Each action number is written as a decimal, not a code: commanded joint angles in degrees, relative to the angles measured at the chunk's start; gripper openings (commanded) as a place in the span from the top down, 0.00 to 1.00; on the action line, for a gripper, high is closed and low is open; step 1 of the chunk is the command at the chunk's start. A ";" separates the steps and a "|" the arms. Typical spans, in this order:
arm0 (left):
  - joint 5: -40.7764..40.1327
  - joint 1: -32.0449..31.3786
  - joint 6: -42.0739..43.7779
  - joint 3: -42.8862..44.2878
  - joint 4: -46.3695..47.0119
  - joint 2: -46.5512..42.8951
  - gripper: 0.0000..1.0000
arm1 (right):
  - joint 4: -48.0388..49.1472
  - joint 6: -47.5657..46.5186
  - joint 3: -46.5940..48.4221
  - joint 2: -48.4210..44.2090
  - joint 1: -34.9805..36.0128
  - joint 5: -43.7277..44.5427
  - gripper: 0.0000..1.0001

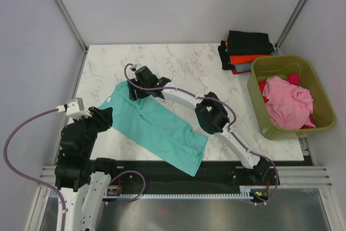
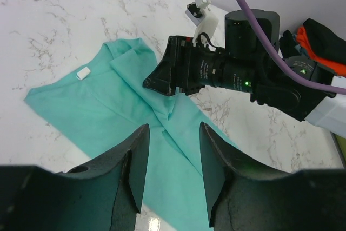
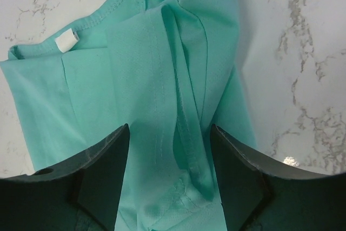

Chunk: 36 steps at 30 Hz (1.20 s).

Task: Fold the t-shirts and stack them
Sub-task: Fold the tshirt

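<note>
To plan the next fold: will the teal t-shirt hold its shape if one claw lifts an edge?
Probably not: the teal t-shirt lies flat with soft creases, so it would likely sag limply. It looks thin, so presumably light. Pushed, it would probably bunch on the marble table rather than slide whole.

A teal tee (image 1: pixel 157 128) with a white label (image 3: pixel 67 40) is seen on a white, grey-veined table (image 1: pixel 189 60). Toward the far right corner, a black tee (image 1: pixel 248 40), an orange tee (image 1: pixel 246 59) and an olive tub (image 1: pixel 324 109) are seen.
</note>
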 commanded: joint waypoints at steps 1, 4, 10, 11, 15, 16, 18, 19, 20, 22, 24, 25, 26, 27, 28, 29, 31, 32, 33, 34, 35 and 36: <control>1.29 0.46 2.10 -0.14 0.91 1.86 0.51 | 2.86 1.65 2.93 1.13 0.32 -2.12 0.32; 2.16 1.34 2.10 0.04 0.82 2.92 0.51 | 3.65 2.36 2.66 0.86 1.20 -2.91 0.32; 2.78 2.92 1.84 -0.14 1.00 2.31 0.51 | 4.09 1.66 -1.37 -3.61 6.64 -1.07 0.33; 2.69 2.93 1.84 -0.14 1.00 2.31 0.51 | 4.62 2.00 -2.69 -4.40 7.35 -1.07 0.33; 2.69 3.19 1.75 -0.23 1.00 1.87 0.51 | 6.64 5.17 -10.68 -9.49 10.60 -3.44 0.33; 2.69 3.28 1.75 -0.31 1.00 1.78 0.51 | 6.47 4.91 -11.83 -10.47 12.09 -1.44 0.33; 2.69 3.36 1.75 -0.23 1.00 1.87 0.51 | 6.64 4.65 -14.65 -12.92 13.50 -0.02 0.32; 2.78 3.45 1.75 -0.23 1.00 1.95 0.51 | 6.21 3.60 -15.00 -13.54 14.90 1.64 0.32; 2.69 3.54 1.75 -0.23 1.00 1.87 0.51 | 5.51 2.89 -15.18 -14.07 15.52 3.31 0.31; 2.78 3.63 1.75 -0.23 0.91 1.95 0.51 | 3.84 0.97 -14.83 -15.22 17.10 7.86 0.27; 2.69 3.72 1.75 -0.23 0.91 1.87 0.51 | 3.31 0.43 -14.65 -16.01 17.37 9.56 0.24; 2.78 3.72 1.75 -0.23 1.00 1.87 0.51 | 3.30 0.25 -14.83 -16.27 17.29 10.53 0.22; 2.78 3.72 1.75 -0.31 1.00 1.69 0.51 | 3.39 -0.62 -14.39 -16.10 17.37 12.19 0.21; 2.61 3.72 1.66 -0.31 1.00 1.78 0.51 | 3.39 -1.24 -13.95 -15.66 17.29 12.47 0.20; 2.61 3.72 1.66 -0.31 0.91 1.69 0.51 | 3.31 -1.59 -13.08 -15.14 16.59 12.30 0.20; 2.52 3.72 1.66 -0.31 1.00 1.60 0.51 | 3.30 -1.77 -12.29 -14.35 16.23 12.12 0.20; 2.52 3.63 1.66 -0.31 1.00 1.60 0.52 | 3.22 -1.77 -9.83 -11.89 14.75 11.07 0.21; 2.61 3.72 1.66 -0.31 1.00 1.69 0.52 | 3.04 -1.95 -8.25 -10.23 14.30 10.98 0.21; 2.61 3.72 1.66 -0.31 1.00 1.60 0.52 | 2.87 -2.47 -7.54 -9.43 13.86 11.32 0.21; 2.52 3.72 1.66 -0.31 0.91 1.60 0.52 | 2.34 -3.00 -6.84 -8.64 13.16 11.41 0.21; 2.61 3.72 1.58 -0.31 1.00 1.51 0.52 | 2.08 -3.52 -6.22 -7.93 12.98 11.24 0.21; 2.61 3.80 1.66 -0.40 0.91 1.60 0.52 | 1.90 -4.05 -5.17 -6.88 12.81 11.15 0.21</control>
